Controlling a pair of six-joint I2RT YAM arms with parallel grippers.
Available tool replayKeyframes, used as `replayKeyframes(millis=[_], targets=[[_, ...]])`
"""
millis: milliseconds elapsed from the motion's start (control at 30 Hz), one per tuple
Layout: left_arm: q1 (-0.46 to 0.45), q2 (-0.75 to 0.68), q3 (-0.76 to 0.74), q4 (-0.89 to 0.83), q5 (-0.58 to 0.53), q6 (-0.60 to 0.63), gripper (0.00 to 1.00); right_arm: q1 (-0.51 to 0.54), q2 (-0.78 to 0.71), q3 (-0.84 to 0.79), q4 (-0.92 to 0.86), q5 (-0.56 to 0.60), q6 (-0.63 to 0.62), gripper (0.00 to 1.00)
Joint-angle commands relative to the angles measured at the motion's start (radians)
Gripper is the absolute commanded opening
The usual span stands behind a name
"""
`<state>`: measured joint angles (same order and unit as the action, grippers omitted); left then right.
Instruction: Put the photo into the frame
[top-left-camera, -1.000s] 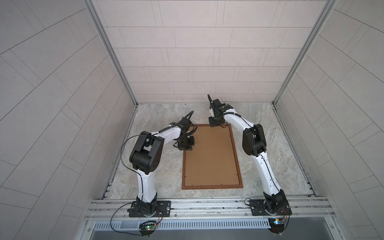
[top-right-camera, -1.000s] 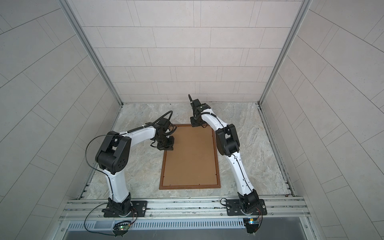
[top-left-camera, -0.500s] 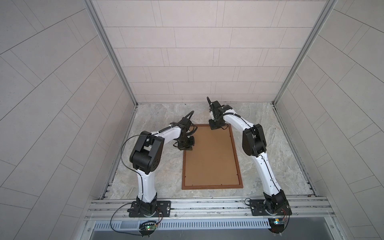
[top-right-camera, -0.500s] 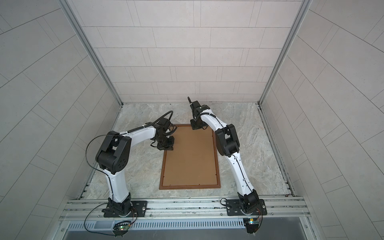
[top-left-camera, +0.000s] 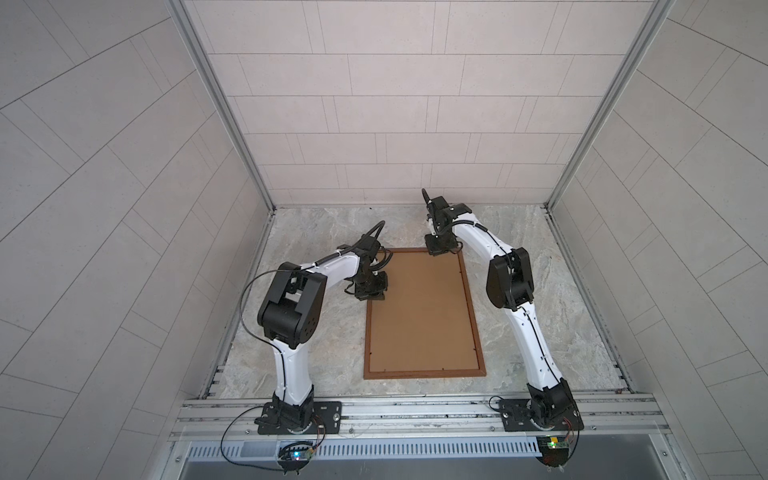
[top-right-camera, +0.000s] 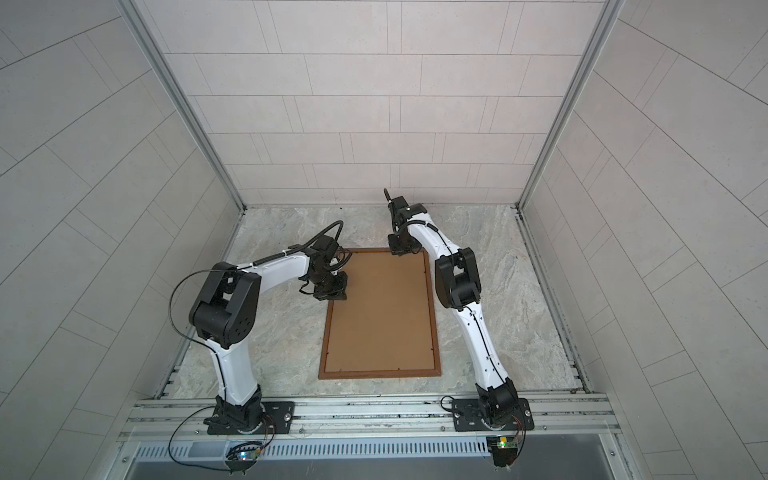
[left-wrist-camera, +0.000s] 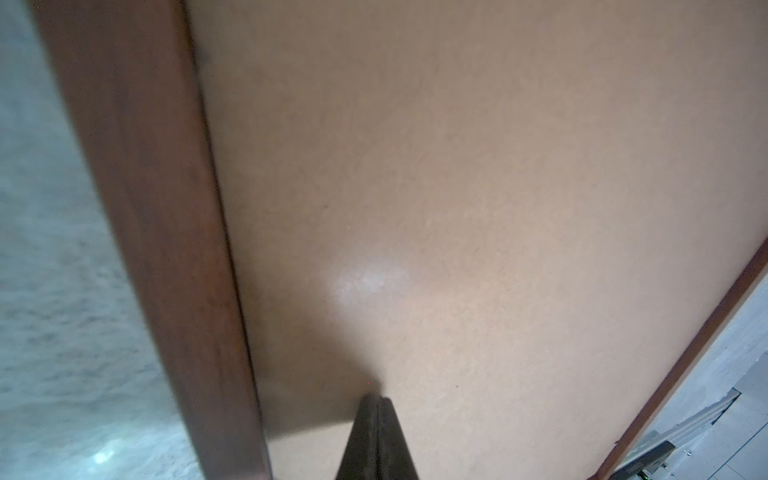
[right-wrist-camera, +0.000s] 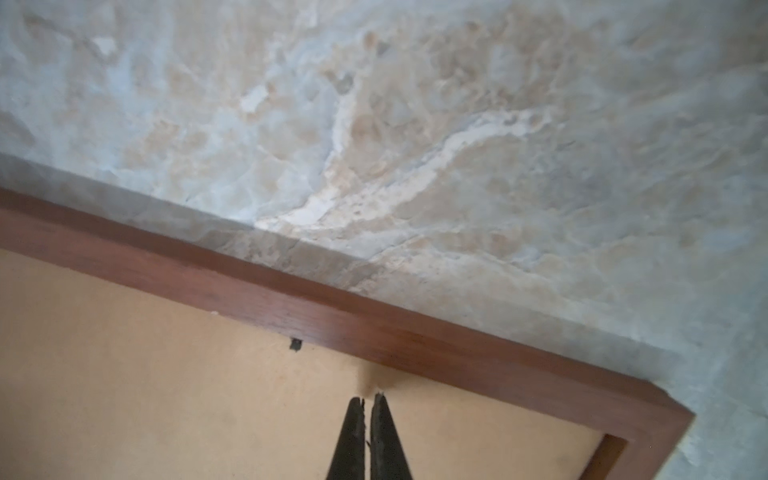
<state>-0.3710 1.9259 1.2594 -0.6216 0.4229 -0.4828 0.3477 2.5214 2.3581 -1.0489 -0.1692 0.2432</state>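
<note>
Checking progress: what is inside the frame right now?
A plain brown backing board fills the frame. Whether the photo lies beneath it cannot be seen: the board covers everything.

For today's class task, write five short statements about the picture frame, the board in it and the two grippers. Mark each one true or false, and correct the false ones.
1. The thin dark-brown wooden rectangular frame lies flat on the marble-patterned tabletop. True.
2. A plain brown backing board fills the frame. True.
3. The frame's long sides run across the tabletop from left to right. False: they run from near to far, and the short sides run left to right.
4. The left gripper is wide open. False: its jaws are shut, with the tips at the board by a long side of the frame.
5. The right gripper is shut, over the board near the frame's far short side. True.
</note>
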Motion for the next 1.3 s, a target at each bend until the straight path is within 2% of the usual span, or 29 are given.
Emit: replayKeyframes(millis=[0, 233, 433, 1267], targets=[[0.018, -0.039, 0.002, 0.002, -0.014, 0.000, 0.00, 0.008, -0.021, 0.019, 0.013, -0.026, 0.002, 0.00], [0.033, -0.052, -0.007, -0.018, -0.015, 0.017, 0.00, 0.016, -0.002, 0.052, 0.043, -0.072, 0.018, 0.01], [0.043, -0.050, -0.020, -0.018, -0.011, 0.025, 0.00, 0.031, 0.004, 0.053, 0.092, -0.050, 0.025, 0.00], [0.049, -0.046, -0.038, -0.008, -0.001, 0.023, 0.00, 0.034, 0.066, 0.069, 0.042, -0.018, 0.008, 0.00]])
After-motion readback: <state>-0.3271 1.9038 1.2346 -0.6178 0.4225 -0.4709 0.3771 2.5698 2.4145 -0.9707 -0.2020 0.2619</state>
